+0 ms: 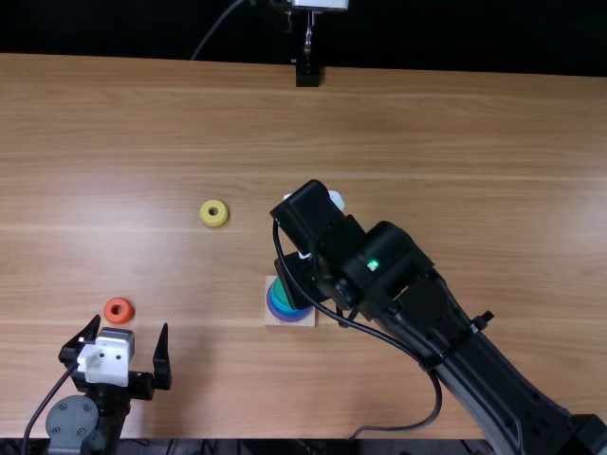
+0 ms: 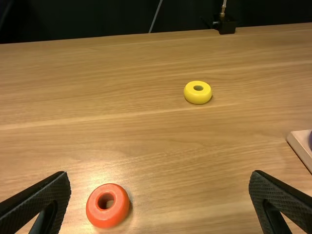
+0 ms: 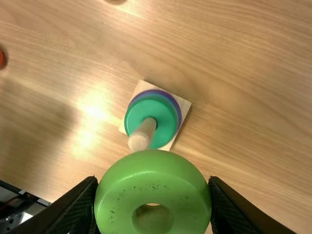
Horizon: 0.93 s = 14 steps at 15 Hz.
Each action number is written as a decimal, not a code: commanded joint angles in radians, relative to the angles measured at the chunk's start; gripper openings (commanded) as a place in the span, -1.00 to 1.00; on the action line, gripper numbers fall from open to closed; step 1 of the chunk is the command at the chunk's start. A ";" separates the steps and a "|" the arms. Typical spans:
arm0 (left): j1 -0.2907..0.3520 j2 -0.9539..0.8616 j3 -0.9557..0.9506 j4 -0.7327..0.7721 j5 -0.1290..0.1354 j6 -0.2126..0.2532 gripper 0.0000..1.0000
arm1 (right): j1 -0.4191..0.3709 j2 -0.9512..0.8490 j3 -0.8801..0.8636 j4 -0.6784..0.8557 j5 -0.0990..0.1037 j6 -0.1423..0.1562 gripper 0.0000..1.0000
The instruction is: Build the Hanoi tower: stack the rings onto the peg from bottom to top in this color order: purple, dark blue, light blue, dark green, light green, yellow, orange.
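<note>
My right gripper (image 1: 298,281) is over the wooden base (image 1: 273,319), where a dark green ring (image 1: 283,293) tops blue and purple (image 1: 296,317) ones. In the right wrist view, my right gripper (image 3: 153,181) is shut on the light green ring (image 3: 156,170), held beside the top of the bare peg (image 3: 143,134); the dark green ring (image 3: 165,117) lies around the peg's lower part. My left gripper (image 1: 131,325) stands open just in front of the orange ring (image 1: 119,310). In the left wrist view, nothing is between the fingers of that gripper (image 2: 161,178); the orange ring (image 2: 122,207) lies on the table.
Farther back, left of the base, the yellow ring (image 1: 214,213) lies flat on the wooden table (image 1: 455,142). A black stand (image 1: 307,74) is at the table's far edge. The right arm stretches diagonally over the table's right half, with a loose cable beside it.
</note>
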 commanded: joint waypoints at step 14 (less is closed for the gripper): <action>0.004 -0.012 -0.110 -0.076 0.012 0.010 1.00 | 0.011 0.125 0.117 -0.006 0.004 0.003 -1.00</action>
